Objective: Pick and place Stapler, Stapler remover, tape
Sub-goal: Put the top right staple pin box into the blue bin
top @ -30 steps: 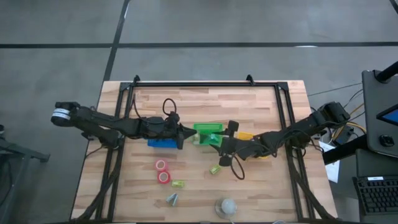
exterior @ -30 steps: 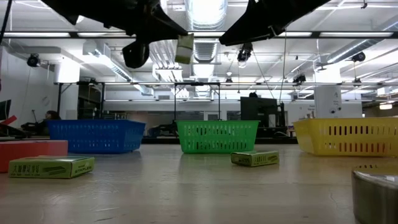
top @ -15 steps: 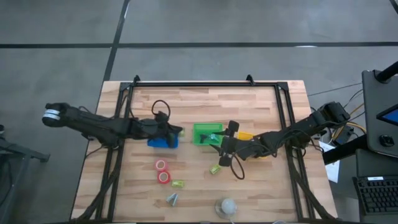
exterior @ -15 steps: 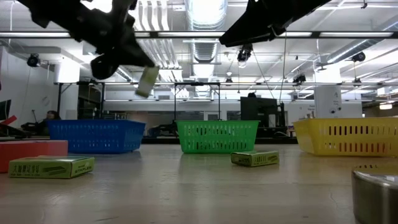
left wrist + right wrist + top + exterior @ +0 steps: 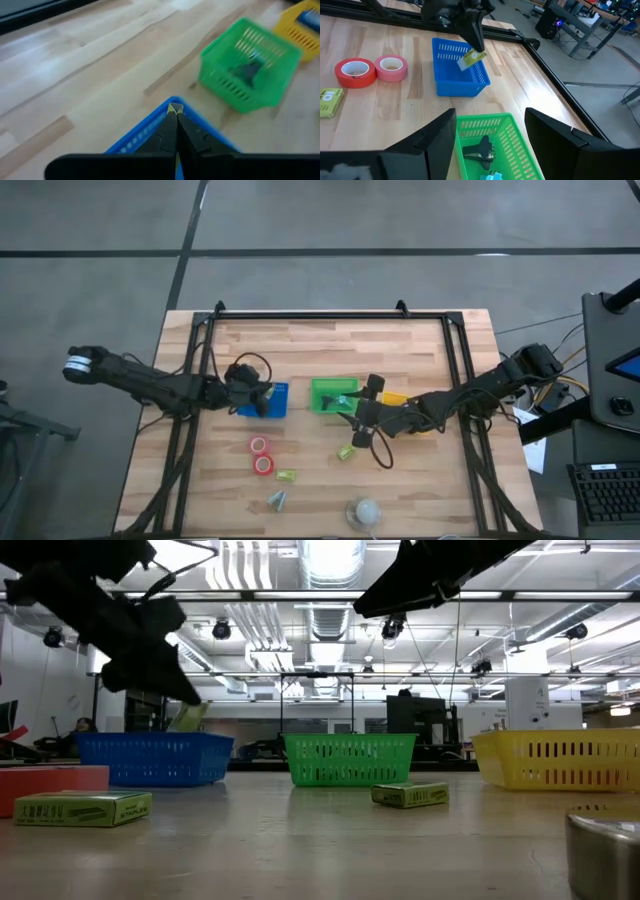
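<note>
The left end effector (image 5: 476, 47), over the blue basket (image 5: 457, 70), pinches a small green box (image 5: 470, 58). Best lower it inside the rim before releasing. The right end effector (image 5: 490, 145) waits with fingers apart above the green basket (image 5: 515, 150). Tape (image 5: 355, 71) lies on the table (image 5: 380, 107).

Pale matt wood-plank table (image 5: 420, 350), glossy slotted plastic blue basket (image 5: 457, 70) and green basket (image 5: 495, 135), smooth red tape (image 5: 354, 71) rolls

Left hand (image 5: 262, 391) over blue basket (image 5: 277, 402)
</note>
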Controlling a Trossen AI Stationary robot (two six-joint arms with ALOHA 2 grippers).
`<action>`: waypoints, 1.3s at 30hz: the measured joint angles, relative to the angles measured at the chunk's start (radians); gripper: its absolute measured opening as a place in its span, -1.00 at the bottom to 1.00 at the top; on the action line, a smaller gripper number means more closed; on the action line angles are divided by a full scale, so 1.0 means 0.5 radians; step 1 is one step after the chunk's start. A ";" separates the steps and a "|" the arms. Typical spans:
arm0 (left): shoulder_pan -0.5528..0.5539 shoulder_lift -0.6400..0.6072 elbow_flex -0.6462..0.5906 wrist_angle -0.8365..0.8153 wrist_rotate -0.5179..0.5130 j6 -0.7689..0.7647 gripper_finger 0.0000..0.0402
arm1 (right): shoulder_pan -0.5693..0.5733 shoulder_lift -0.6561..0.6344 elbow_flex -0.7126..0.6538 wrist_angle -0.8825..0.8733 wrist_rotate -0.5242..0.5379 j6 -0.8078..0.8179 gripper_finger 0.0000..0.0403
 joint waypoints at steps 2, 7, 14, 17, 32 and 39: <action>-0.022 0.005 -0.054 -0.001 -0.059 0.014 -0.98 | 0.000 0.000 0.000 0.001 0.000 0.000 0.13; -0.097 0.005 -0.148 0.030 -0.158 0.047 -0.97 | -0.001 0.000 0.000 0.000 0.000 0.000 0.11; -0.208 0.005 -0.222 0.090 -0.159 0.105 -0.91 | -0.001 0.000 -0.001 0.001 0.001 0.000 0.11; -0.247 0.005 -0.223 0.088 -0.159 0.120 -0.88 | -0.001 0.000 -0.001 0.002 0.001 0.000 0.12; -0.290 0.011 -0.336 0.025 0.005 0.026 -0.41 | -0.001 0.001 -0.001 0.002 0.001 0.006 0.11; -0.290 0.005 -0.381 0.014 0.072 -0.058 -0.35 | -0.001 0.001 -0.001 0.002 0.002 0.000 0.09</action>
